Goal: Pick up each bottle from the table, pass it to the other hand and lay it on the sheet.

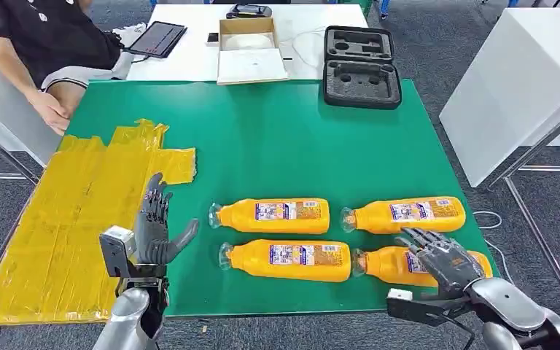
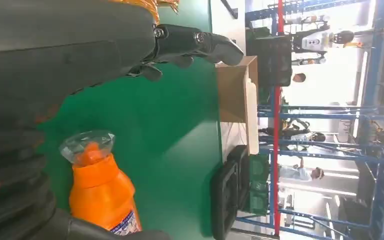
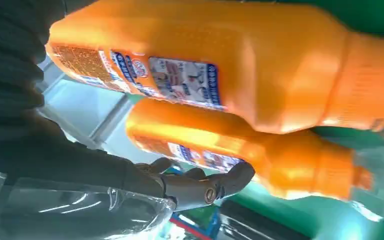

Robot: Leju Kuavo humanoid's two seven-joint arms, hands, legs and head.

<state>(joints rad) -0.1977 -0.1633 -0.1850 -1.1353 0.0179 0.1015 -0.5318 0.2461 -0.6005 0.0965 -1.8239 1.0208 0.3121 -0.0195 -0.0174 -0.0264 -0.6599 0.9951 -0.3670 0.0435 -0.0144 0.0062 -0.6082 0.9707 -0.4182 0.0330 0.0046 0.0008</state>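
Observation:
Four orange bottles with clear caps lie on the green table (image 1: 277, 138), caps to the left: far left (image 1: 273, 216), far right (image 1: 405, 214), near left (image 1: 288, 260), near right (image 1: 383, 265). My right hand (image 1: 441, 259) arches over the near right bottle (image 3: 205, 65) with fingers (image 3: 200, 185) spread; no grip shows. The far right bottle (image 3: 240, 150) lies just beyond it. My left hand (image 1: 157, 233) stands upright and open at the edge of the yellow sheet (image 1: 65, 211), left of the bottles. The left wrist view catches its fingers (image 2: 195, 42) and the capped neck of the far left bottle (image 2: 97, 190).
At the table's far edge stand a black foam case (image 1: 361, 65), a cardboard box (image 1: 248, 51) and a tablet (image 1: 157, 38). A person sits at the far left, one hand (image 1: 47, 109) near the sheet's corner. A white table (image 1: 510, 80) stands to the right.

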